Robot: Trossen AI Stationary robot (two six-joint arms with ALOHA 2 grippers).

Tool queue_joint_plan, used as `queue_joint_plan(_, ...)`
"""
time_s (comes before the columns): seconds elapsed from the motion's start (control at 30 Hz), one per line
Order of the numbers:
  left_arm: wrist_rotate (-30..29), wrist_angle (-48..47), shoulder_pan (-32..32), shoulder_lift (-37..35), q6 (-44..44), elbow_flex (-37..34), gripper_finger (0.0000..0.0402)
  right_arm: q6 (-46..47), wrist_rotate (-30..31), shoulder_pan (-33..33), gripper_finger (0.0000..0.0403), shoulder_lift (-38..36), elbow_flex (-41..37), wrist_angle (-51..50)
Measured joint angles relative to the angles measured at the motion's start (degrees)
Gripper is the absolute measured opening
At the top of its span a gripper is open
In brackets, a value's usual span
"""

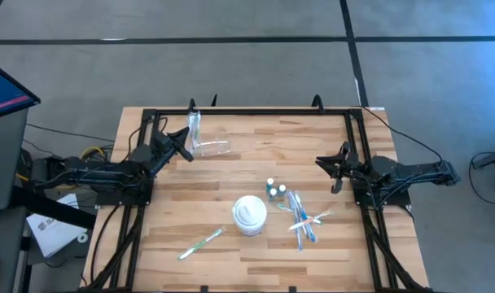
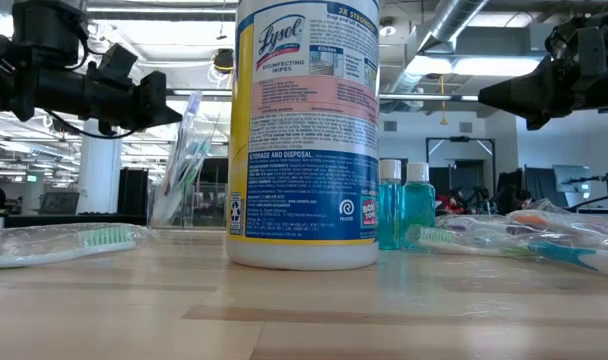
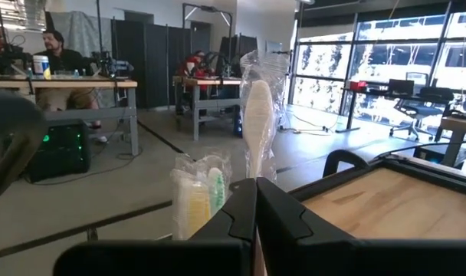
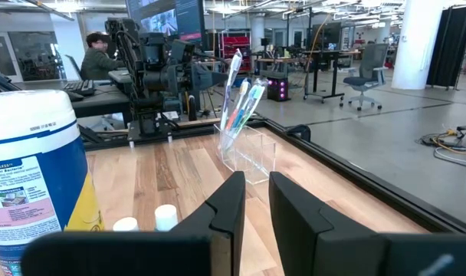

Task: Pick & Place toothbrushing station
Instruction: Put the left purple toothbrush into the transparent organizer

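Observation:
Two clear plastic cups (image 1: pixel 215 148) stand at the table's far left, and one holds wrapped toothbrushes (image 4: pixel 245 107). My left gripper (image 1: pixel 186 140) is right beside them, shut on a wrapped toothbrush with a pale head (image 3: pixel 257 115). My right gripper (image 1: pixel 335 168) hangs at the table's right, open by a narrow gap (image 4: pixel 257 184) and empty. Several wrapped toothbrushes (image 1: pixel 303 218) lie near the right. A green one (image 1: pixel 200 242) lies at the near left. Three small white-capped bottles (image 1: pixel 273 190) stand beside the pile. My left gripper pinches the wrapped toothbrush between its two fingertips, at the handle below the head (image 3: pixel 257 172). The fingers come level from the table's left and lie across it. The toothbrush stands upright with its head up. My own fingers hide its lower end.
A white tub of wipes (image 1: pixel 249 214) stands upright near the table's middle, between the green toothbrush and the pile. A black frame rail (image 1: pixel 256 112) runs around the table's edge. Bare wood shows between the cups and the tub.

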Motion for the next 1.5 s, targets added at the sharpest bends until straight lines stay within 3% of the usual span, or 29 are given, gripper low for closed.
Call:
queue_joint_plan(0.4,-1.4,0.1,0.0,8.9,-3.2,0.0,0.0,0.0,0.0,0.0,0.0054,0.0,0.0,0.0)
queue_joint_plan(1.1,-1.4,0.9,0.0,15.8,-6.1,0.0,0.0007,0.0,0.0,0.0,0.0054,0.0,0.0,0.0)
queue_joint_plan(1.27,-1.4,1.1,0.0,15.8,-6.1,0.0,0.0031,0.0,0.0,0.0,0.0054,0.0,0.0,0.0)
queue_joint_plan(1.5,-1.4,1.2,0.0,15.8,-6.0,0.0,0.0097,0.0,0.0,0.0,0.0054,0.0,0.0,0.0)
